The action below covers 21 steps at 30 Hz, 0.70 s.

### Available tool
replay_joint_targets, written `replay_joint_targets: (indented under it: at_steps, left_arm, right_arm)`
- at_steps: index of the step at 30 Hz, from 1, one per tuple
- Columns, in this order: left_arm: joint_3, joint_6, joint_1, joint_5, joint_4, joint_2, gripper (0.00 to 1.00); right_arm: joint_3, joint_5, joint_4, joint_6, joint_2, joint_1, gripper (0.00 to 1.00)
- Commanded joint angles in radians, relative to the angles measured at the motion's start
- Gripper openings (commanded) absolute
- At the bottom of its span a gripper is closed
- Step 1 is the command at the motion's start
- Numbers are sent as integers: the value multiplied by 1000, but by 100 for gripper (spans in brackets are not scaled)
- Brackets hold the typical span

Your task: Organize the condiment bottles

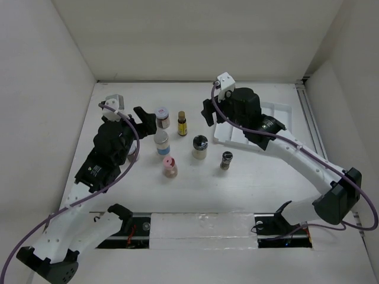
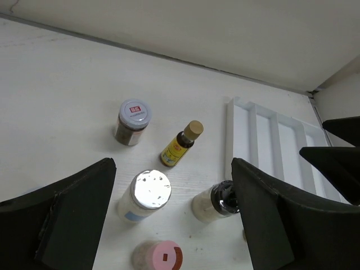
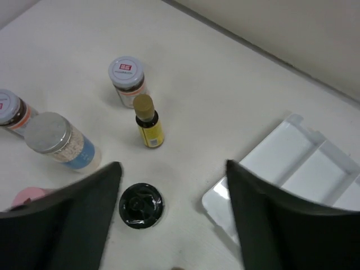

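Observation:
The bottles stand mid-table: a red-white-topped jar (image 1: 162, 117), a slim amber yellow-labelled bottle (image 1: 182, 123), a blue-labelled white-lidded jar (image 1: 161, 143), a black-lidded jar (image 1: 200, 147), a pink-capped jar (image 1: 170, 167) and a small dark-capped bottle (image 1: 227, 160). My left gripper (image 1: 142, 121) is open and empty, hovering left of the group; its view looks down on the blue-labelled jar (image 2: 151, 191) and the black-lidded jar (image 2: 222, 199). My right gripper (image 1: 208, 113) is open and empty above the black lid (image 3: 140, 205). Another red-white-topped jar (image 3: 8, 112) shows at the far left.
A white ridged tray (image 1: 284, 109) lies back right, partly under my right arm; it also shows in the left wrist view (image 2: 270, 140) and the right wrist view (image 3: 304, 163). White walls close in the table. A metal rail (image 1: 311, 118) runs along the right edge.

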Motion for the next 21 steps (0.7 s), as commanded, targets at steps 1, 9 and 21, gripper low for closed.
replay_joint_targets:
  at_steps: [1,9,21]
  left_arm:
    - [-5,24,4,-22,46,-9,80]
    - [-63,2,24,-94,86,-93,38]
    - [-63,-41,33,-254,52,-102,76]
  right_arm:
    - [17,-15,77,-10,-48,27,81]
    - [122,-137,102,-45,42,129,0]
    - [207,-299,131,-56,261,237,100]
